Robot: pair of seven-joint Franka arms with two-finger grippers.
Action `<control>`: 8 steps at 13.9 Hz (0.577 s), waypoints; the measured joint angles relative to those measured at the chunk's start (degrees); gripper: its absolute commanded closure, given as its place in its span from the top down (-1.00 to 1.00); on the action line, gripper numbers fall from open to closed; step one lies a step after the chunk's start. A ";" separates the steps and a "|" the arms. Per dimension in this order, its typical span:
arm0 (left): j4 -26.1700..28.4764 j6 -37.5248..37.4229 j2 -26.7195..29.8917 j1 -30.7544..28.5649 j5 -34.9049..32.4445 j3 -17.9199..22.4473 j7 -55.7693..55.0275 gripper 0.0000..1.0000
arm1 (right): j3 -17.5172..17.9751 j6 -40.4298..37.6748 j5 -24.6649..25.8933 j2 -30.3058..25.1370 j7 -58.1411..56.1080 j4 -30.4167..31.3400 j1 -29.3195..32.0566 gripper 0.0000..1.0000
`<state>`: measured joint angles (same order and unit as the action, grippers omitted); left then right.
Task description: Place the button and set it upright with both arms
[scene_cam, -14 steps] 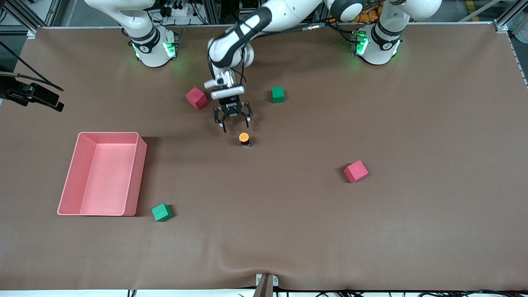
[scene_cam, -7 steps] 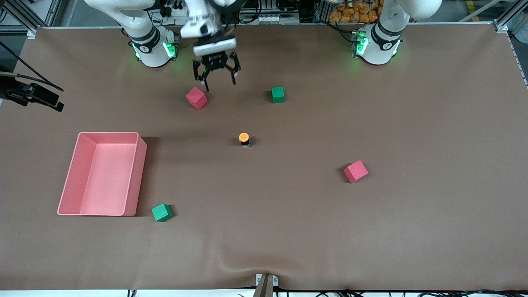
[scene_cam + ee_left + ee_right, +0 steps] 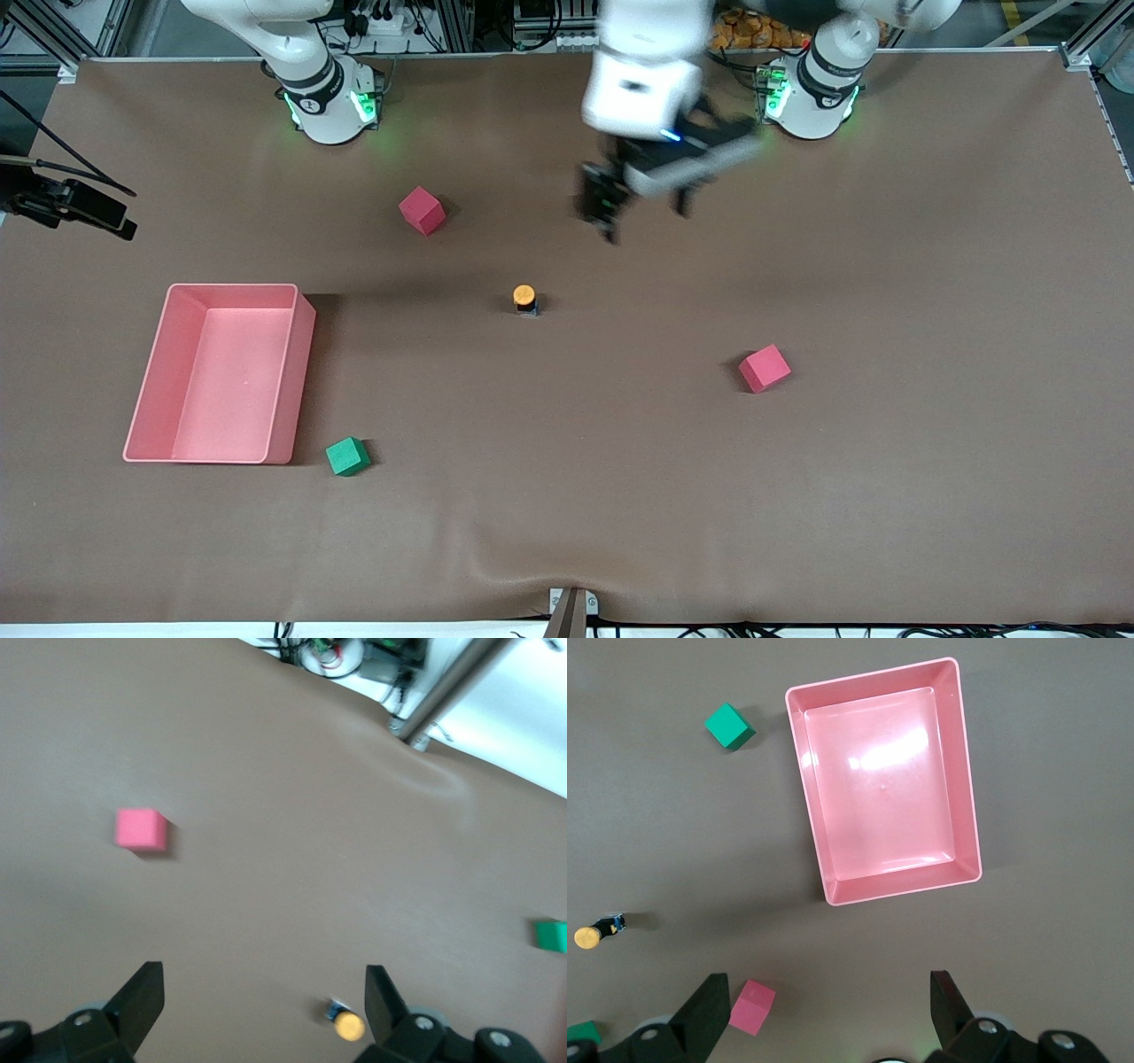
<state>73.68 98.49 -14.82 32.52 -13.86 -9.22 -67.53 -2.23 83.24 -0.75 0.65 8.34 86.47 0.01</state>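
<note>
The button (image 3: 524, 299) stands upright on the brown table (image 3: 886, 487), orange cap on top, near the middle. It also shows as the button (image 3: 348, 1025) close to one left fingertip in the left wrist view and as the button (image 3: 594, 935) in the right wrist view. My left gripper (image 3: 642, 208) hangs open and empty in the air, over the spot farther from the front camera than the button, toward the left arm's base. My left gripper (image 3: 263, 1001) holds nothing. My right gripper (image 3: 828, 1010) is open and empty, high above the table, at the left edge of the front view.
A pink bin (image 3: 301, 381) lies toward the right arm's end, with a green cube (image 3: 347, 456) beside it. One red cube (image 3: 422, 210) sits near the right arm's base. Another red cube (image 3: 764, 368) lies toward the left arm's end.
The open left gripper has risen from beside the button, swung toward the right arm's base, then crossed toward the left arm's base, where it covers a green cube. The button has not moved.
</note>
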 measured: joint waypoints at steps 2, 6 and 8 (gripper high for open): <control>0.04 -1.90 1.02 -6.60 2.35 -0.11 6.23 1.00 | -0.02 -0.01 0.00 0.01 0.00 0.01 0.01 1.00; 0.27 -6.46 3.35 -18.52 7.09 -0.42 23.33 1.00 | -0.03 -0.03 0.00 0.01 0.00 0.02 0.01 1.00; 2.17 -7.69 5.36 -23.93 10.56 -0.42 33.56 1.00 | -0.04 -0.07 0.00 0.01 0.00 0.02 0.01 1.00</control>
<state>75.85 90.80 -9.46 8.59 -3.30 -9.64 -33.97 -2.27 83.16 -0.75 0.66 8.34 86.48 0.03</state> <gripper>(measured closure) 0.000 0.000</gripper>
